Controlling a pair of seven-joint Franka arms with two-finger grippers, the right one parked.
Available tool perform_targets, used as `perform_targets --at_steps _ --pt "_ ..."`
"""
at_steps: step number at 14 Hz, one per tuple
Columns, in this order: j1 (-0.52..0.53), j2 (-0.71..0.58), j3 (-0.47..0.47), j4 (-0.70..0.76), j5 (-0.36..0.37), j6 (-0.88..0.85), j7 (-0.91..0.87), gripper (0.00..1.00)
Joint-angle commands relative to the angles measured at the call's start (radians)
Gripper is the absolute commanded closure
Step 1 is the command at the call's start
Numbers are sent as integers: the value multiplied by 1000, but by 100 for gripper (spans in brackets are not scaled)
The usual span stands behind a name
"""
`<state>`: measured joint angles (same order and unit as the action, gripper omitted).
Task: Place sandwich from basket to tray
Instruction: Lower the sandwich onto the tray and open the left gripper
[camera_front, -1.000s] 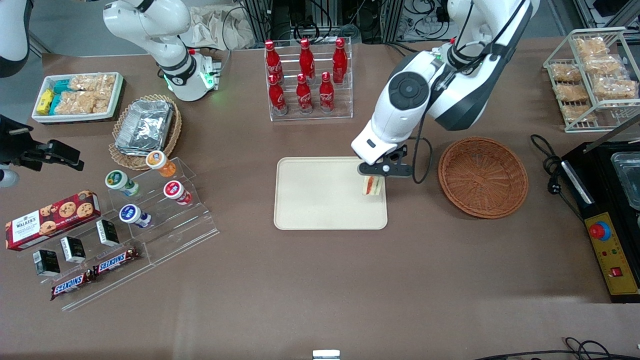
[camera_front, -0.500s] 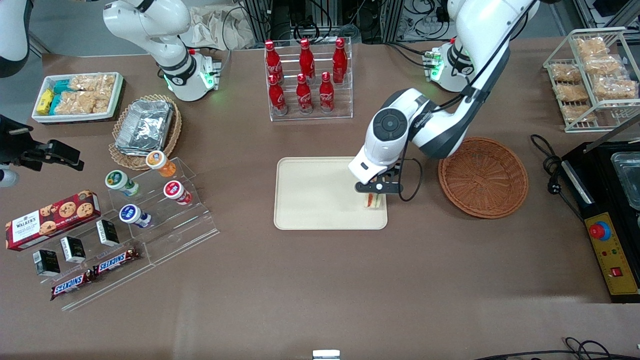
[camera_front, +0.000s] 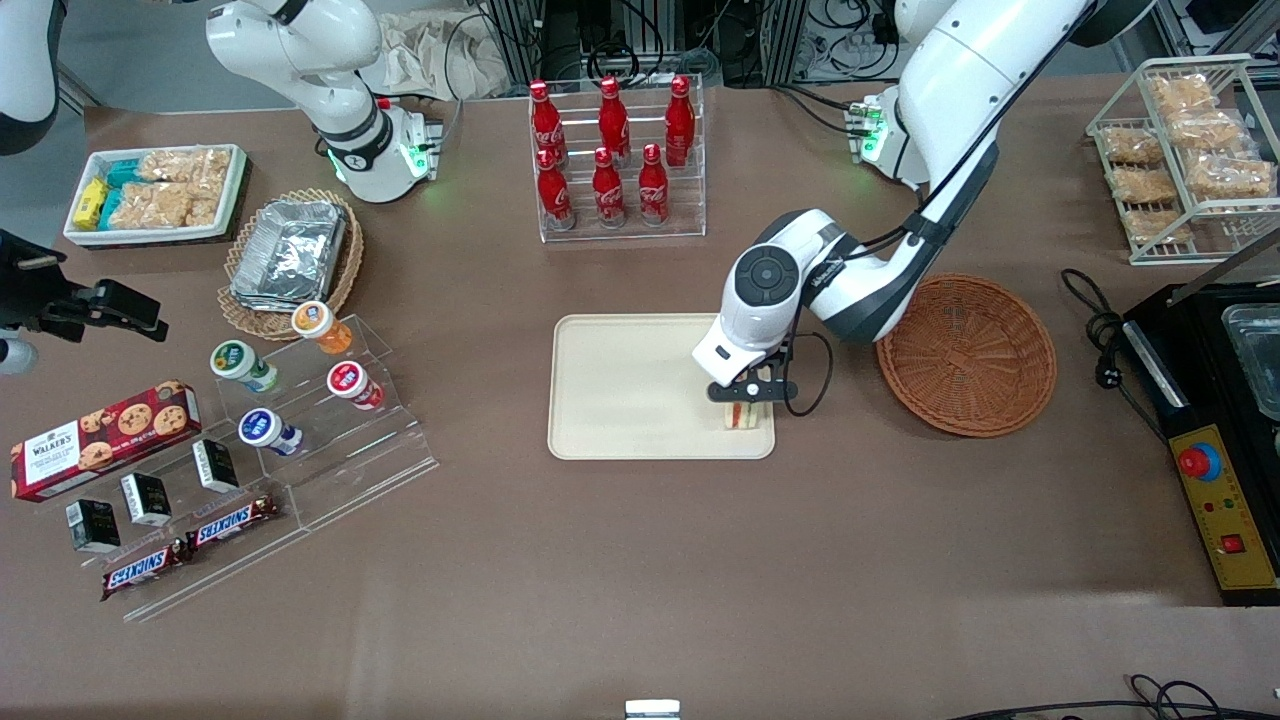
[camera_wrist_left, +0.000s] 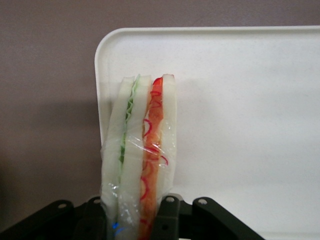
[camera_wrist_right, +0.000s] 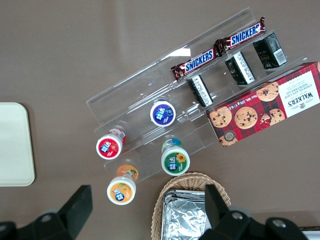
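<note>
A wide table (camera_front: 620, 580) covered in matte brown fills the front view, and along its edge farthest from the front camera run cables, metal framing and rack gear. The left arm's gripper (camera_front: 745, 404) is low over the cream tray (camera_front: 630, 390), at the tray's corner nearest the front camera on the basket's side. Its two fingers (camera_wrist_left: 95, 215) pinch the sandwich (camera_front: 743, 414) from both sides — in the left wrist view the white bread slices (camera_wrist_left: 127, 150) stand on edge between the black pads, green and orange-red filling showing under clear wrap. The sandwich's tip sits over the tray's (camera_wrist_left: 240, 110) rounded corner; whether it touches the tray cannot be told.

The reddish-brown wicker basket (camera_front: 966, 354) lies just beside the tray, toward the working arm's end, with nothing visible in it.

Farther from the front camera than the tray stands a clear rack of red cola bottles (camera_front: 610, 150). Toward the parked arm's end are a lighter wicker basket with foil trays (camera_front: 290, 255), a white tray of snack packets (camera_front: 155, 192), a clear stepped stand with small cups (camera_front: 290, 380), a red cookie box (camera_front: 105, 438) and Snickers bars (camera_front: 190, 548). Toward the working arm's end stand a wire rack of bagged snacks (camera_front: 1185, 150) and a black appliance with a red button (camera_front: 1205, 460).
</note>
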<state>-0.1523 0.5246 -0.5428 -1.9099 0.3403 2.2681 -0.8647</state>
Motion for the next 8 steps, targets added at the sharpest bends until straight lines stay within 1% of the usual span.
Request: perform_targets --at_steps 1,4,5,6,7,8 --pt "-12 43 3 18 66 31 -51 100" --pt "-12 63 3 20 98 48 -54 100" --pt "-12 67 3 23 98 48 -53 75" --pt "-12 74 3 25 101 48 -53 31" --pt "-12 75 3 25 111 48 -53 0" --pt "-12 77 3 25 130 48 -54 0"
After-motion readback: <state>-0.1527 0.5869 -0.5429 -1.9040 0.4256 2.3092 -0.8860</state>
